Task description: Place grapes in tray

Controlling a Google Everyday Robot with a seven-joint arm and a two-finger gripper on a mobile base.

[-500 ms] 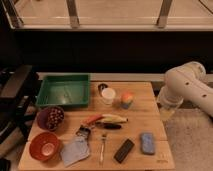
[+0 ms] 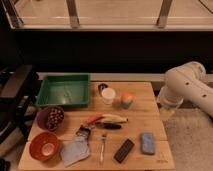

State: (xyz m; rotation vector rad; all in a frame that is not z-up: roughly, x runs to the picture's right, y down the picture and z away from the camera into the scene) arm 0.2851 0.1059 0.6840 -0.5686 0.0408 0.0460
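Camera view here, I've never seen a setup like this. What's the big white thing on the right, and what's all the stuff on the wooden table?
This is one picture, looking down on a wooden table. The white shape on the right is a robot arm. Its gripper, the end that grasps things, hangs just off the table's right edge, away from the objects. On the table are an empty green tray at the back left, a maroon bowl holding dark grapes, an orange-red bowl, a white cup, a banana, a fork, a blue sponge and a grey cloth. The job is to put the grapes in the tray, which is not yet done.
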